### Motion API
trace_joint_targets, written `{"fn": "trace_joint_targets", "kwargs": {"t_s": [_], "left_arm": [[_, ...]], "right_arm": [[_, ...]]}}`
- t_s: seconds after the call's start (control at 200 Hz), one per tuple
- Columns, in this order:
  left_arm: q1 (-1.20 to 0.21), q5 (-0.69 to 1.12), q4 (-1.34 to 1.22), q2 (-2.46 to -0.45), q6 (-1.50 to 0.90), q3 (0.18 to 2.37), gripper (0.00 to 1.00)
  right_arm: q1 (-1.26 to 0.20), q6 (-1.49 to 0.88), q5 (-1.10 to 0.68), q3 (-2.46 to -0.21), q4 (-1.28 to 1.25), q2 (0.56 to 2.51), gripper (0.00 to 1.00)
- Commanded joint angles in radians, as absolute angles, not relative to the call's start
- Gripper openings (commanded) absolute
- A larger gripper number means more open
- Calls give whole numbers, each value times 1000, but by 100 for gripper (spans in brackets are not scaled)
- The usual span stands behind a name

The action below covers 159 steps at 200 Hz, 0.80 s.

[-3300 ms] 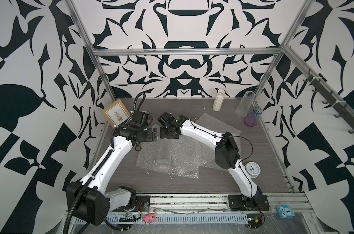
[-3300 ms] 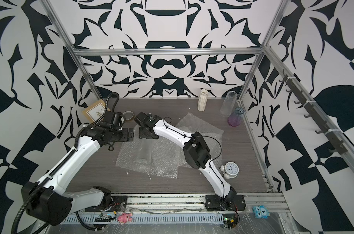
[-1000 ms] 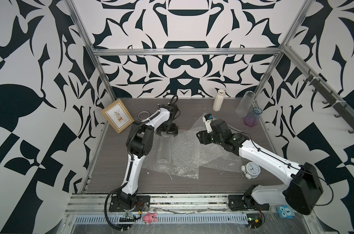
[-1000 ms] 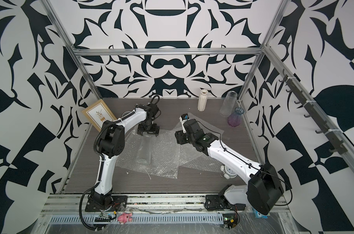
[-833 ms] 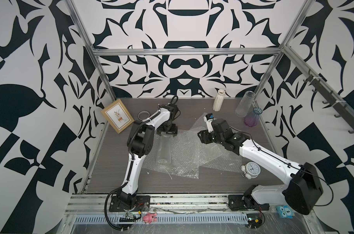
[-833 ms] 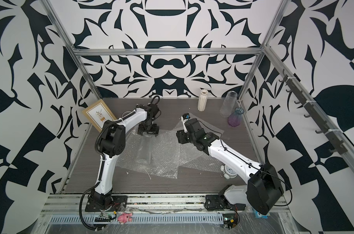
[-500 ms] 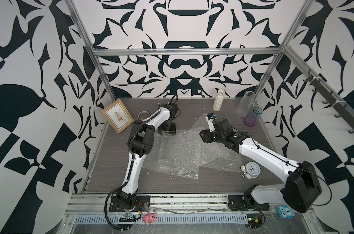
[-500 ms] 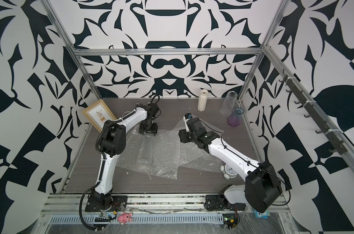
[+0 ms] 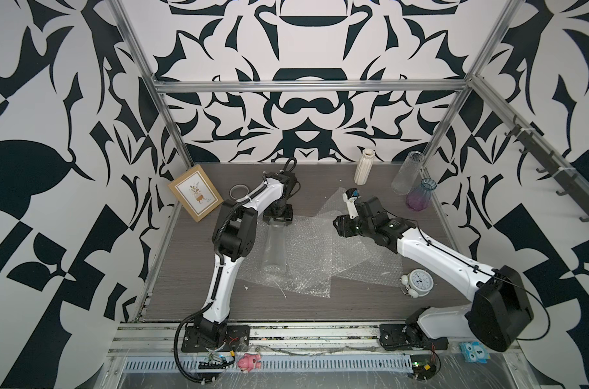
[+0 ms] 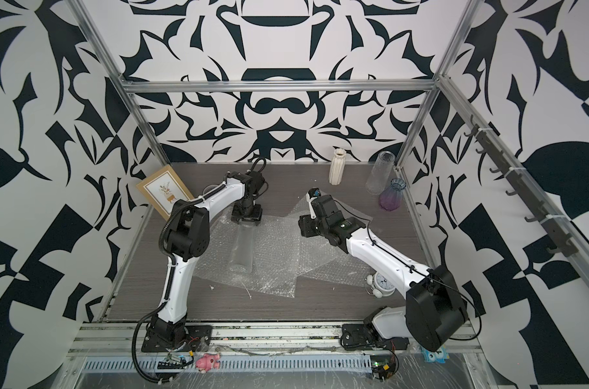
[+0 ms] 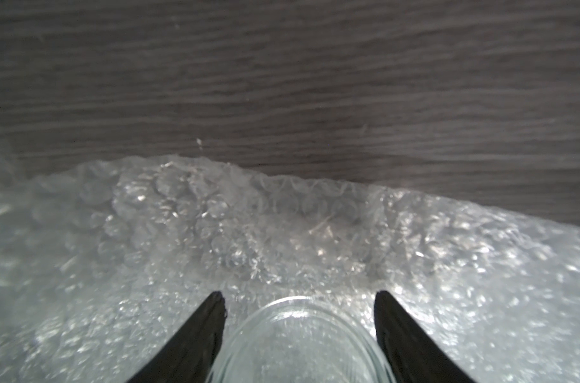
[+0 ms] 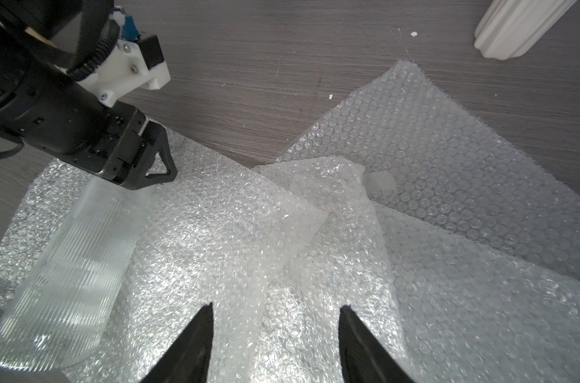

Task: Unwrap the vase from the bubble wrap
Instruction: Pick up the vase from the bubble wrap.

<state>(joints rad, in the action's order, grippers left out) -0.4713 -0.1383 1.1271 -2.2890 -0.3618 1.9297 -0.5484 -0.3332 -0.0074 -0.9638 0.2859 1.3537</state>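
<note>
Left tool has pinched the vase; right tool spread above bubble wrap.

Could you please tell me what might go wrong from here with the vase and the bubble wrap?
1. The left gripper straddles one end of the ribbed glass vase lying on its side; held so near the end, it could slip or roll.
2. The bubble wrap sheets overlap; the right gripper, open above them, might pinch several at once.

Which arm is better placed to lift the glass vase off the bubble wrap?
Left, likely. The left gripper straddles the vase at its far end, fingers either side. The right gripper hovers open over the bubble wrap, apart from the vase.
</note>
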Motion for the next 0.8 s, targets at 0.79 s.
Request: {"fn": "trace_joint_targets", "kwargs": {"t_s": [0.79], "left_arm": [[-528, -221, 935, -1688, -501, 1524, 49]], "right_arm": [[-543, -393, -15, -924, 264, 1237, 58]]}}
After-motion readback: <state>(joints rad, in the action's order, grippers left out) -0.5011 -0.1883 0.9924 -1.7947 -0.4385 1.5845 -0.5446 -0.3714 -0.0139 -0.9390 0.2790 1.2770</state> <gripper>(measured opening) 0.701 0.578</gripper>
